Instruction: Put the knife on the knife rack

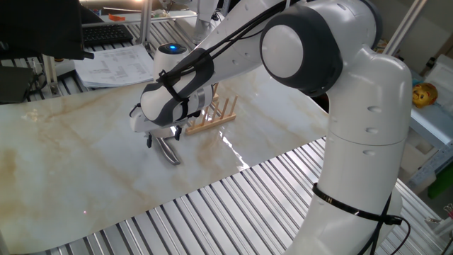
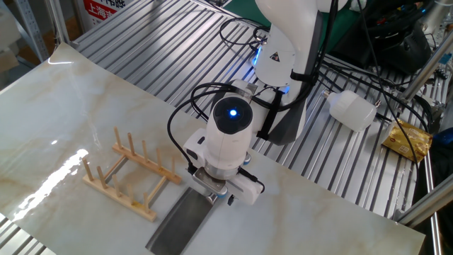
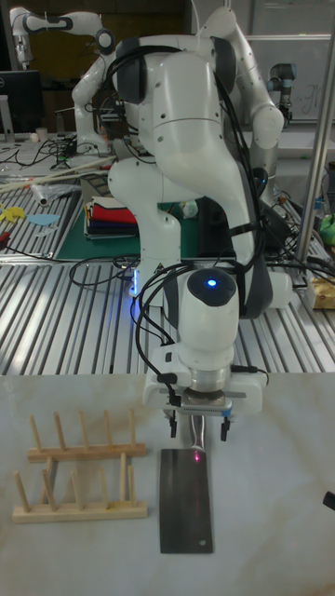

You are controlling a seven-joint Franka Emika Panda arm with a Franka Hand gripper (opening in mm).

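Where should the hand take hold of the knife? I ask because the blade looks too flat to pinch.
By the handle, from straight above. The knife lies flat on the table with its broad blade flush, while its narrow rounded handle points toward the hand, which hangs directly over it. The knife rack stands apart, beside it.

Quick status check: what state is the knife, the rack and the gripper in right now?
knife: flat on the table beside the rack, not lifted.
knife rack: upright, no knife in it.
gripper: low over the knife's handle, fingers either side; it is open.
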